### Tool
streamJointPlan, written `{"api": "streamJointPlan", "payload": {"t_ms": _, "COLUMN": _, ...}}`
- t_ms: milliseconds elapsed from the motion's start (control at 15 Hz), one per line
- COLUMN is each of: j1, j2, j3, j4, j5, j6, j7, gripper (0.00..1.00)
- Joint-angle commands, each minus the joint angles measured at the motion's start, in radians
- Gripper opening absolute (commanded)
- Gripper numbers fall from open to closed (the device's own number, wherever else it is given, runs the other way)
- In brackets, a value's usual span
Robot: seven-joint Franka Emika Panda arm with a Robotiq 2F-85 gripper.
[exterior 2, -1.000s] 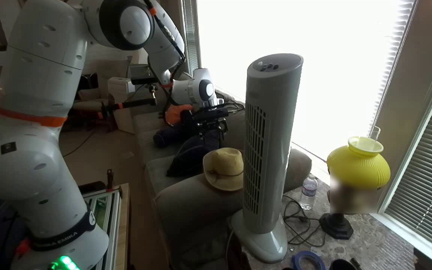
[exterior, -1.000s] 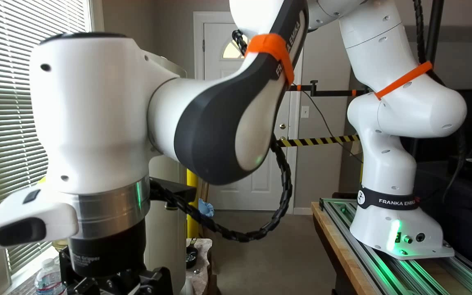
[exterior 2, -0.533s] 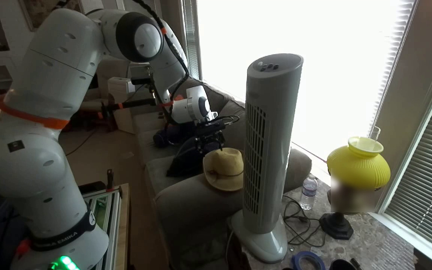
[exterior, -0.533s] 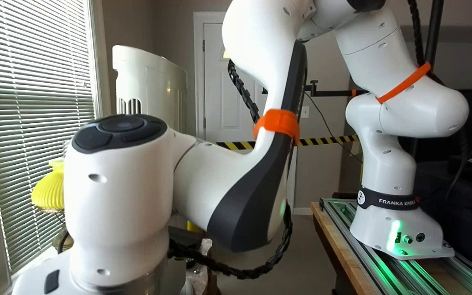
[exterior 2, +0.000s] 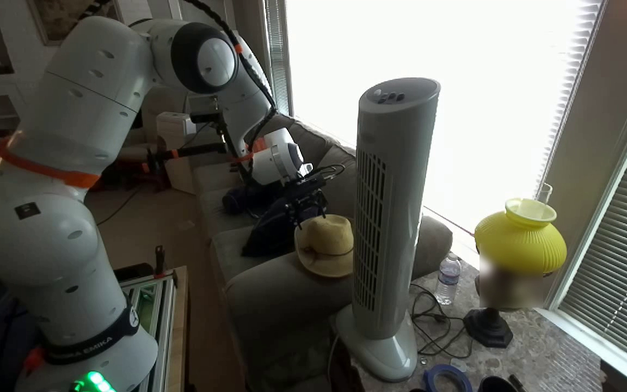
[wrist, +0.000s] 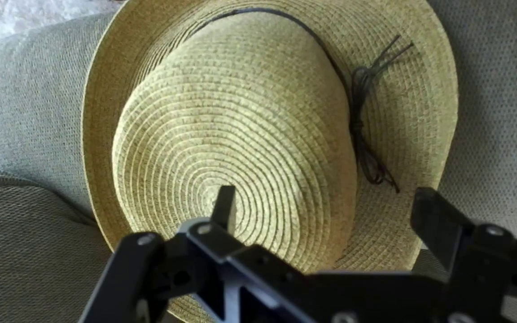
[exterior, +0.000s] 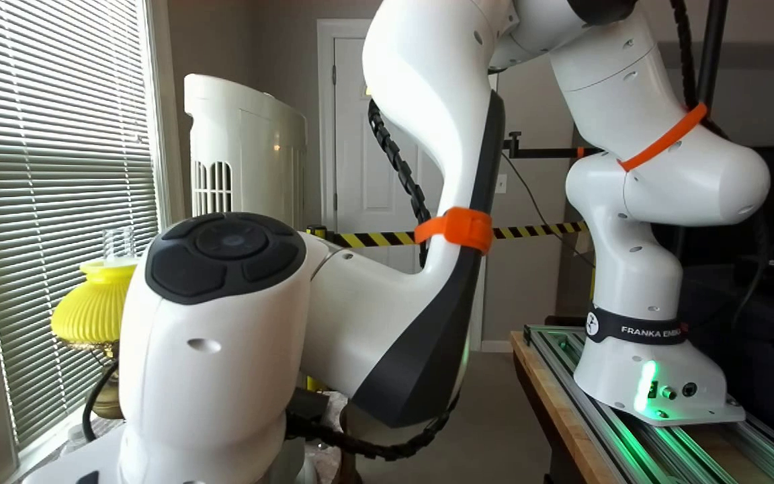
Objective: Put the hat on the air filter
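Note:
The tan straw hat (exterior 2: 331,239) rests crown up on the couch arm in an exterior view, partly hidden behind the air filter. It fills much of the wrist view (wrist: 240,112), with a dark cord and bow round the crown. My gripper (exterior 2: 311,216) is just above the hat's far side. In the wrist view the gripper (wrist: 326,193) is open, with one finger over the crown's top and the other over the brim's edge. Nothing is between the fingers; contact cannot be told. The white air filter (exterior 2: 398,190) stands upright; its top also shows in an exterior view (exterior: 252,148).
The couch arm (exterior 2: 292,296) is under the hat. The yellow lamp (exterior 2: 520,234), a water bottle (exterior 2: 448,279), cables (exterior 2: 438,321) and blue tape (exterior 2: 447,377) are on the stone-topped table (exterior 2: 542,348) by the filter. Dark bags (exterior 2: 275,226) lie on the couch.
My arm has come down and the gripper has moved from higher over the couch to just above the hat, tilting slightly. The hat and air filter have not moved.

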Motion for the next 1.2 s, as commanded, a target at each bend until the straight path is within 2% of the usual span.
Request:
{"api": "streamJointPlan", "payload": {"t_ms": 0, "j1": 0.0, "j2": 0.034, "j3": -0.007, "j4": 0.019, "j5": -0.073, "j6": 0.039, "j7": 0.065, "gripper": 0.88}}
{"api": "streamJointPlan", "payload": {"t_ms": 67, "j1": -0.005, "j2": 0.039, "j3": -0.005, "j4": 0.022, "j5": -0.079, "j6": 0.047, "j7": 0.073, "gripper": 0.77}}
{"api": "streamJointPlan", "payload": {"t_ms": 133, "j1": -0.01, "j2": 0.047, "j3": -0.003, "j4": 0.025, "j5": -0.083, "j6": 0.055, "j7": 0.076, "gripper": 0.79}}
{"api": "streamJointPlan", "payload": {"t_ms": 267, "j1": -0.015, "j2": 0.053, "j3": -0.003, "j4": 0.025, "j5": -0.088, "j6": 0.067, "j7": 0.083, "gripper": 0.71}}
{"api": "streamJointPlan", "payload": {"t_ms": 333, "j1": -0.016, "j2": 0.057, "j3": -0.005, "j4": 0.026, "j5": -0.092, "j6": 0.074, "j7": 0.087, "gripper": 0.75}}
{"api": "streamJointPlan", "payload": {"t_ms": 400, "j1": -0.017, "j2": 0.056, "j3": -0.005, "j4": 0.024, "j5": -0.093, "j6": 0.078, "j7": 0.089, "gripper": 0.7}}
{"api": "streamJointPlan", "payload": {"t_ms": 467, "j1": -0.017, "j2": 0.057, "j3": -0.006, "j4": 0.025, "j5": -0.096, "j6": 0.083, "j7": 0.092, "gripper": 0.7}}
{"api": "streamJointPlan", "payload": {"t_ms": 533, "j1": -0.018, "j2": 0.061, "j3": -0.009, "j4": 0.028, "j5": -0.099, "j6": 0.088, "j7": 0.095, "gripper": 0.63}}
{"api": "streamJointPlan", "payload": {"t_ms": 600, "j1": -0.018, "j2": 0.06, "j3": -0.009, "j4": 0.027, "j5": -0.101, "j6": 0.091, "j7": 0.095, "gripper": 0.64}}
{"api": "streamJointPlan", "payload": {"t_ms": 667, "j1": -0.018, "j2": 0.06, "j3": -0.011, "j4": 0.028, "j5": -0.103, "j6": 0.095, "j7": 0.096, "gripper": 0.58}}
{"api": "streamJointPlan", "payload": {"t_ms": 733, "j1": -0.019, "j2": 0.062, "j3": -0.012, "j4": 0.031, "j5": -0.104, "j6": 0.097, "j7": 0.095, "gripper": 0.61}}
{"api": "streamJointPlan", "payload": {"t_ms": 1133, "j1": -0.017, "j2": 0.057, "j3": -0.014, "j4": 0.036, "j5": -0.107, "j6": 0.099, "j7": 0.095, "gripper": 0.61}}
